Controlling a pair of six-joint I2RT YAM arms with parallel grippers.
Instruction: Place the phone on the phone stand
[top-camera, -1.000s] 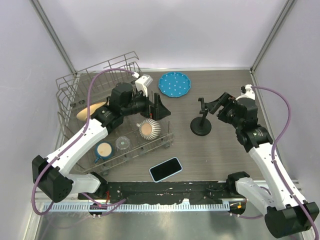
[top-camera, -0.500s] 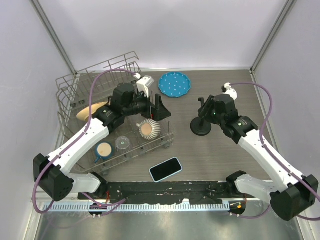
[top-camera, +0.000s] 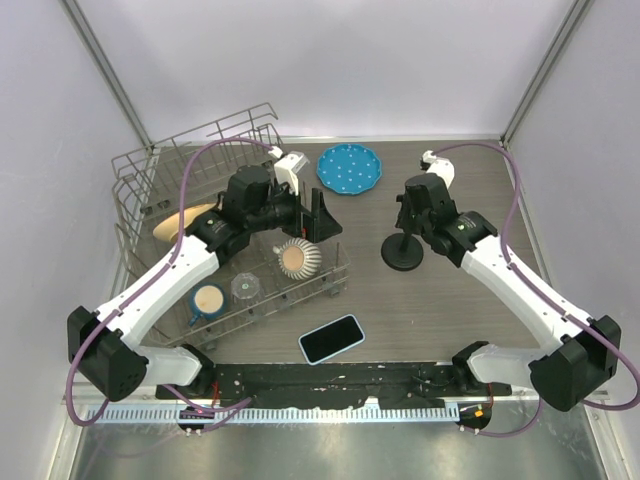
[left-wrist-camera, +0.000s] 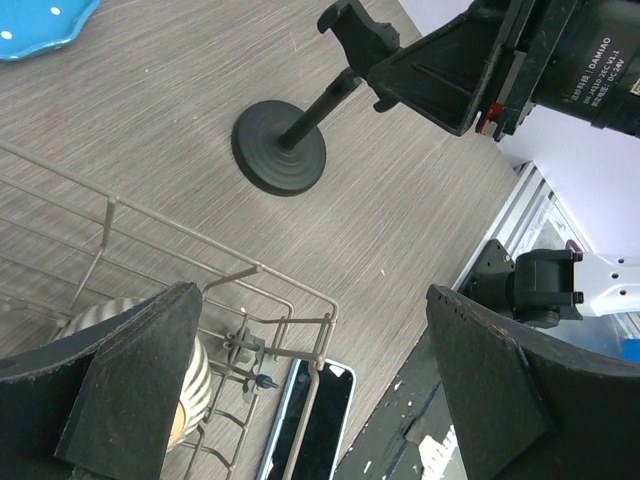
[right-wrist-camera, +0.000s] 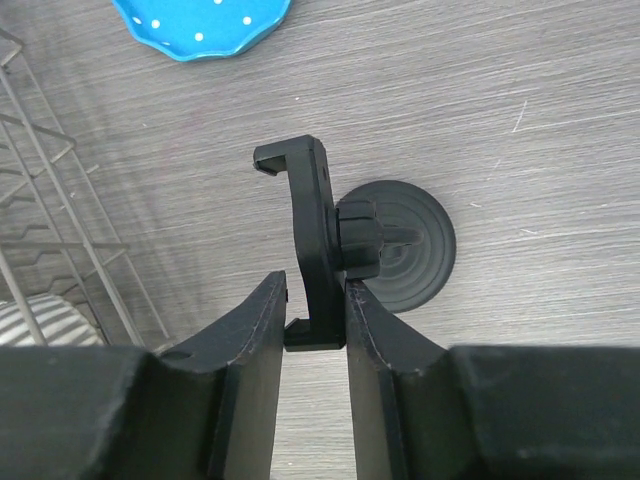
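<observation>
The phone (top-camera: 331, 339) lies flat, screen up, near the table's front edge, and also shows behind rack wire in the left wrist view (left-wrist-camera: 305, 425). The phone stand (top-camera: 402, 252) stands upright at centre right. My right gripper (top-camera: 407, 213) is over its top. In the right wrist view my right gripper (right-wrist-camera: 315, 292) has its fingers closed on either side of the stand's cradle (right-wrist-camera: 308, 215), with the disc base (right-wrist-camera: 420, 250) below. My left gripper (top-camera: 320, 215) is wide open and empty above the dish rack's right end, and its wrist view (left-wrist-camera: 312, 292) shows the stand (left-wrist-camera: 280, 148).
A wire dish rack (top-camera: 150, 190) fills the left side, holding a striped bowl (top-camera: 297, 258), a mug (top-camera: 208, 299), a glass (top-camera: 245, 286) and a tan wooden piece (top-camera: 180, 220). A blue dotted plate (top-camera: 349, 167) lies at the back centre.
My right arm swung left from the stand's right side, and its fingers now close around the cradle. The left arm, phone and stand have stayed put.
</observation>
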